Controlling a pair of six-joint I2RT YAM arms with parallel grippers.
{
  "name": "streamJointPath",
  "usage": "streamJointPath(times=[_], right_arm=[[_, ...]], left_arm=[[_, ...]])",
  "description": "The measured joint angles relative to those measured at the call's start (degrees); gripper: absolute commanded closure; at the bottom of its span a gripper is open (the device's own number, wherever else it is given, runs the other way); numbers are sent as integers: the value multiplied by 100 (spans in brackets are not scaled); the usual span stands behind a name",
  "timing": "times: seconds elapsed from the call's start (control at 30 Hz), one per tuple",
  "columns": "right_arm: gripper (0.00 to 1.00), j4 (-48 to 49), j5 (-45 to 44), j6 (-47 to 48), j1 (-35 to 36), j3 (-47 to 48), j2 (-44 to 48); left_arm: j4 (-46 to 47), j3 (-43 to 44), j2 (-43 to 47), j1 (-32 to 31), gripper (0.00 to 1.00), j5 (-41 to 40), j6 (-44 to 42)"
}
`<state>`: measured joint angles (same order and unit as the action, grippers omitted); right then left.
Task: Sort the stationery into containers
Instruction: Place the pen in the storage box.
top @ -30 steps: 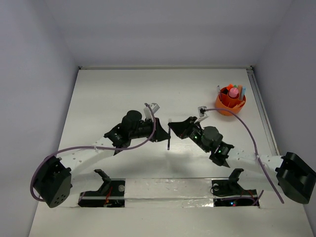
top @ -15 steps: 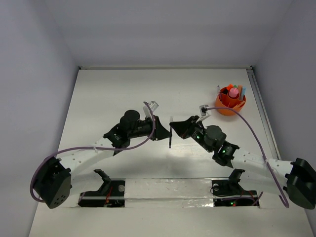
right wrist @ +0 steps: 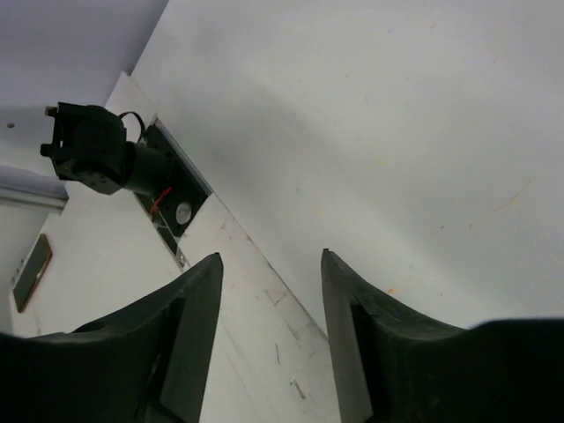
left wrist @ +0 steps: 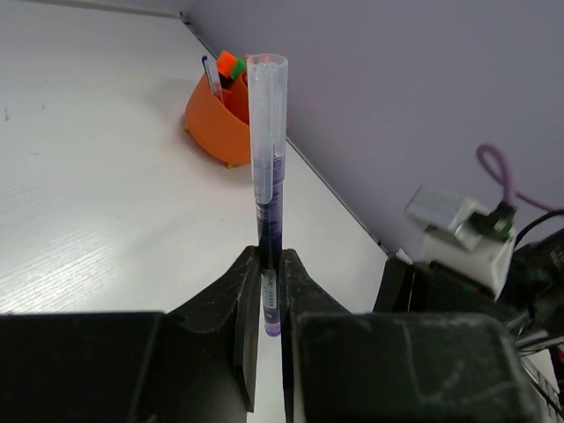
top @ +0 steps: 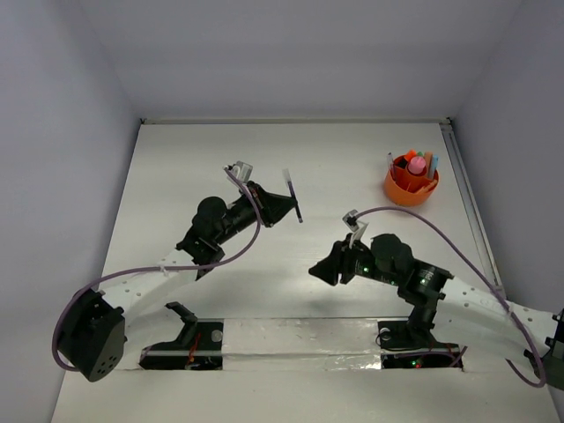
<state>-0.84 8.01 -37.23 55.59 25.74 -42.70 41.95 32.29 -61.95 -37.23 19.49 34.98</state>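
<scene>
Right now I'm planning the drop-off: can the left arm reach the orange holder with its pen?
Probably yes. The left gripper, jaws shut on the pen, has only table between it and the orange holder; the right gripper sits nearer the bases, off that line.

We are holding the pen [top: 293, 196] in our left gripper [left wrist: 267, 264] over the table's [top: 211, 159] middle, while the holder [top: 410, 188] is standing far right behind it and our right gripper [top: 322, 269] is hovering nearer us.

Left gripper [top: 284, 204]: gripping a thin dark pen [top: 292, 192] near mid-table [top: 176, 176].
Right gripper [top: 319, 270]: hanging at the pen's 5 o'clock, apart.
Orange holder [top: 398, 189]: sitting at 2 o'clock, carrying stationery [top: 416, 164].
</scene>
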Motion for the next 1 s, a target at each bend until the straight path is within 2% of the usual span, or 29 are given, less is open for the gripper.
streamJointPath(times=[0.17,0.3,0.47,0.63,0.8,1.0], right_arm=[[34,-592,133,675,-485,925,-236],[28,-590,520,1132,-1145,1716,-505],[27,-490,951,1491,-1392,2363,-1189],[31,-452,1379,1611,-1392,2597,-1810],[44,-293,1705,1598,-1392,2608,-2103],[55,-63,1843,1554,-1392,2608,-2162]], left_arm=[[46,-264,13,0,100,205,-37],[61,-402,151,-4,100,496,-105],[140,-570,356,-55,100,876,-151],[229,-570,361,-146,100,1147,-175],[262,-570,343,-203,100,1239,-205],[317,-570,199,-254,100,1270,-219]])
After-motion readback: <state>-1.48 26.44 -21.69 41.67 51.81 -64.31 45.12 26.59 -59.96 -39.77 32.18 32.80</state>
